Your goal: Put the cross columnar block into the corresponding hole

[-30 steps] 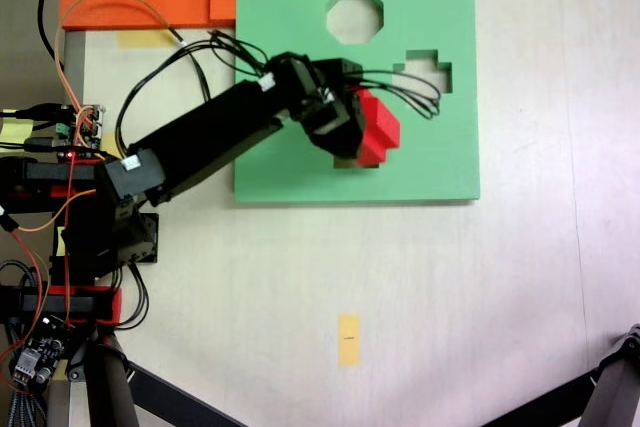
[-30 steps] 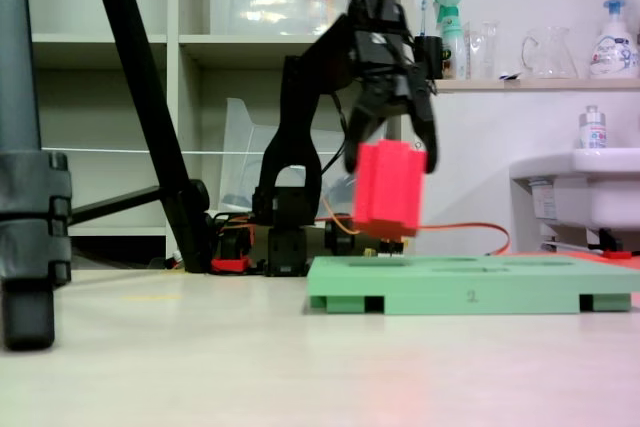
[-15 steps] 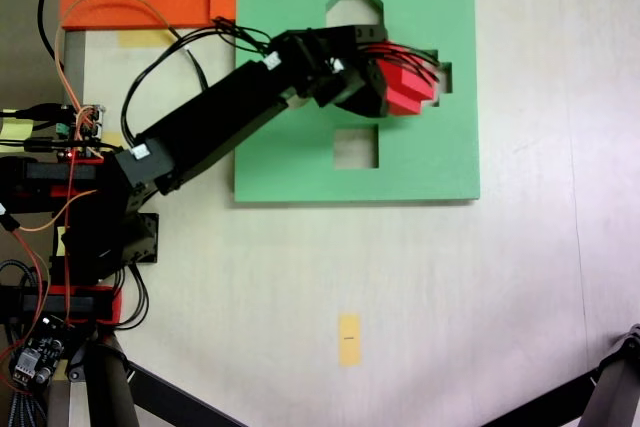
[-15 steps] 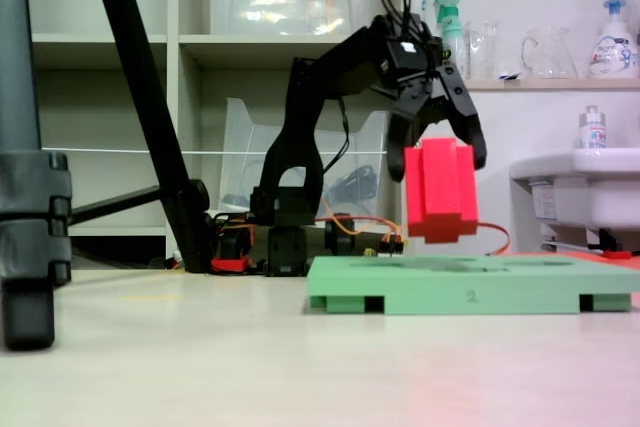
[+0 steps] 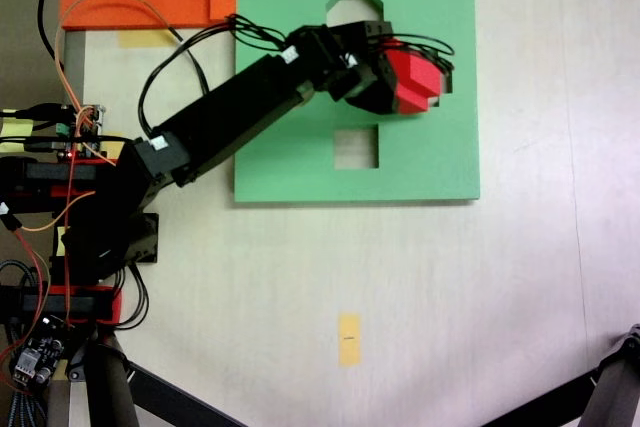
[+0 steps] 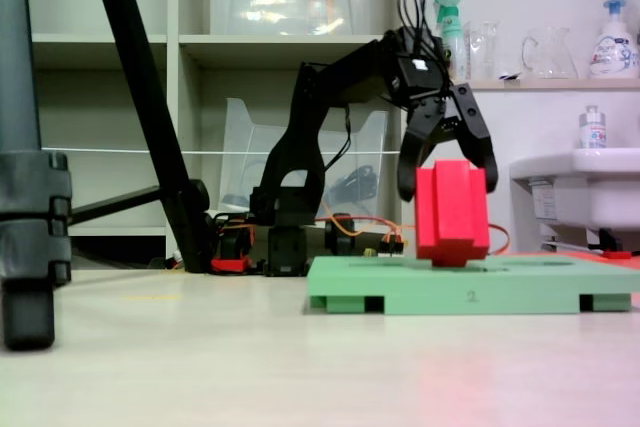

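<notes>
Black arm reaches across the green foam board [image 5: 420, 157], gripper [image 6: 446, 175] clamped on the red cross block [image 6: 451, 212]; block stands upright, long axis vertical, its base right at the plus-shaped cutout [image 5: 446, 75], square cutout [image 5: 357, 148] nearer the board's front edge

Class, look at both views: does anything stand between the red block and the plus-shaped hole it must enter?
Nothing visible does. The end effector holds the red block directly over the plus-shaped hole in the green board; from the side, the block's bottom is at the board's top surface, with no other object there.
</notes>
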